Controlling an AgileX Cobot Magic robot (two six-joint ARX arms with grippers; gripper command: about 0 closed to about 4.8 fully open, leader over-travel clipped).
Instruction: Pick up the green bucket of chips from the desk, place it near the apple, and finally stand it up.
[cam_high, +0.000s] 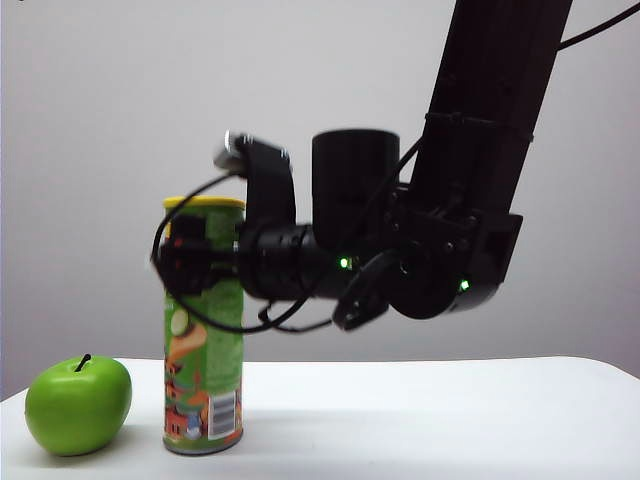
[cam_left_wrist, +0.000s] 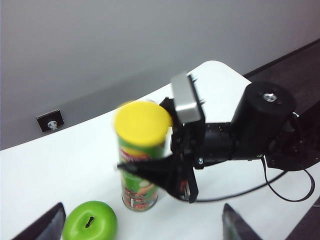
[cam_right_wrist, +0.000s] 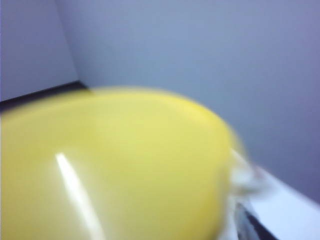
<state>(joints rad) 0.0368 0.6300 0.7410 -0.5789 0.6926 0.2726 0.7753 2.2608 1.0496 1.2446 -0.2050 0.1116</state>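
The green bucket of chips (cam_high: 203, 380) stands upright on the white desk (cam_high: 450, 420), close beside the green apple (cam_high: 78, 405). My right gripper (cam_high: 190, 265) reaches in level from the right and straddles the can just under its yellow lid. From the left wrist view, one dark finger (cam_left_wrist: 165, 177) crosses in front of the can (cam_left_wrist: 140, 187), and whether it presses on it does not show. The right wrist view is filled by the blurred yellow lid (cam_right_wrist: 115, 170). My left gripper (cam_left_wrist: 142, 230) hangs open above the apple (cam_left_wrist: 90, 222) and the can, holding nothing.
The right arm's black wrist and forearm (cam_high: 430, 250) hang over the middle of the desk, with a cable (cam_left_wrist: 280, 180) looping around the gripper. A wall plate (cam_left_wrist: 50, 121) sits behind the desk's curved far edge. Dark floor (cam_left_wrist: 295, 65) lies beyond that edge.
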